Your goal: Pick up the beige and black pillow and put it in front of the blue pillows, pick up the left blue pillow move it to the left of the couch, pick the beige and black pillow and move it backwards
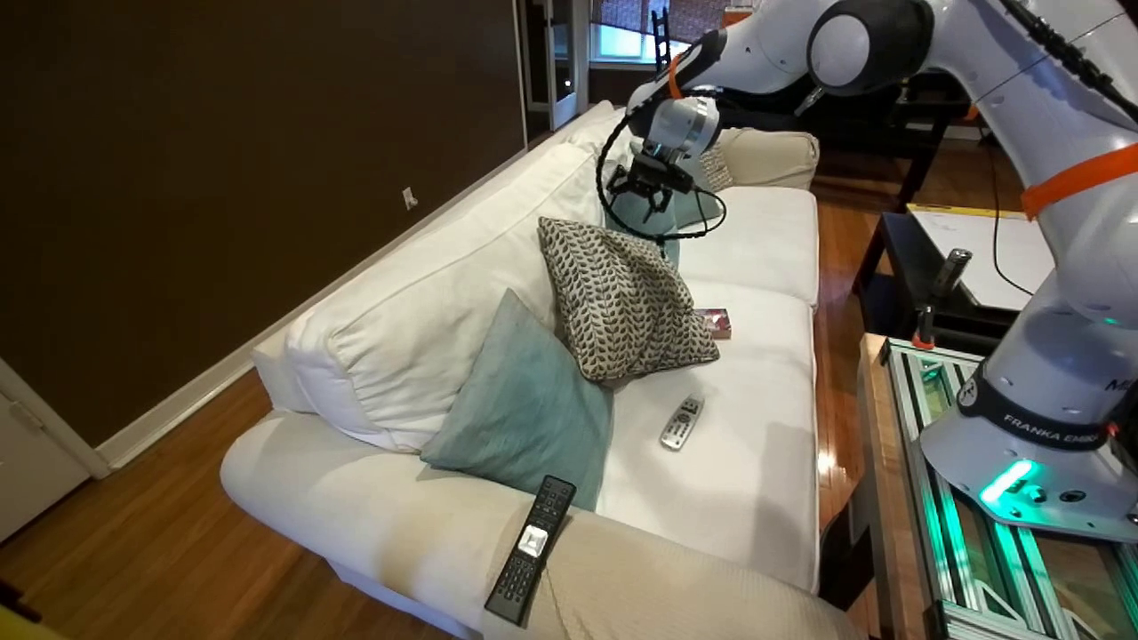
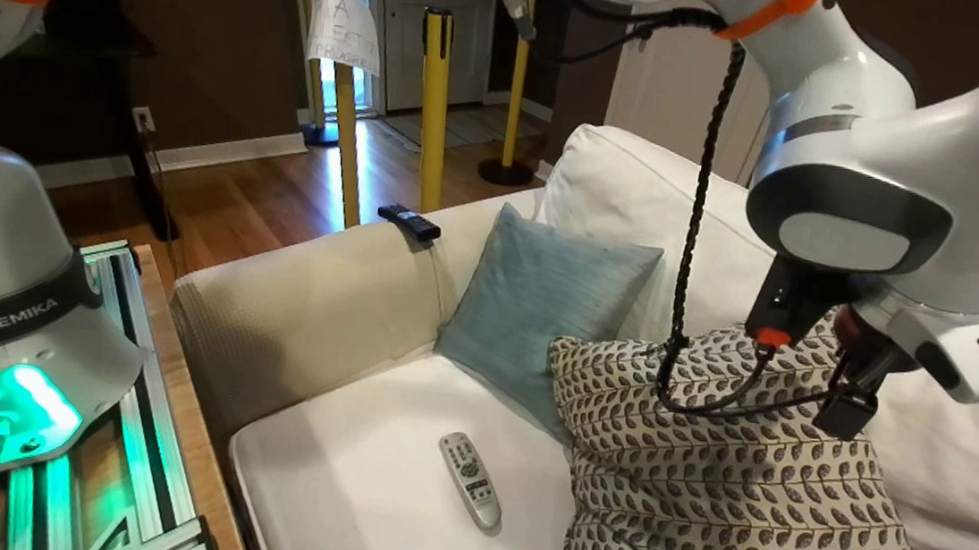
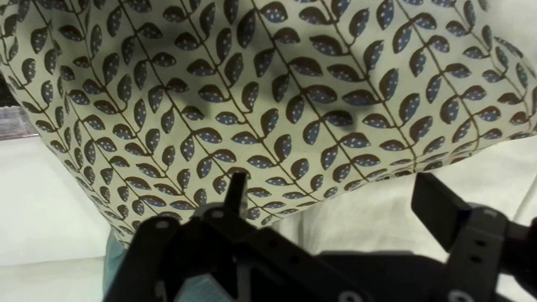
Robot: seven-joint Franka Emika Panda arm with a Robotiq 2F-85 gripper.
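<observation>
The beige and black pillow [image 1: 622, 298], with a leaf pattern, leans on the white couch [image 1: 747, 400] back near the middle; it also shows in an exterior view [image 2: 728, 505]. A blue pillow [image 1: 533, 409] leans in the corner by the near arm, partly behind it. More blue pillow fabric [image 1: 662, 240] shows beyond it, below my gripper [image 1: 638, 200]. In the wrist view my gripper [image 3: 335, 195] is open, with nothing held. The patterned pillow [image 3: 251, 105] fills the view; its edge runs beyond the fingertips, with white cushion behind. I cannot tell whether they touch.
A silver remote [image 1: 683, 422] lies on the seat and a black remote [image 1: 532, 549] on the near arm. A small red box [image 1: 714, 323] sits beside the patterned pillow. Another speckled pillow [image 1: 716, 166] is at the far arm. A cable [image 2: 702, 197] loops from the arm.
</observation>
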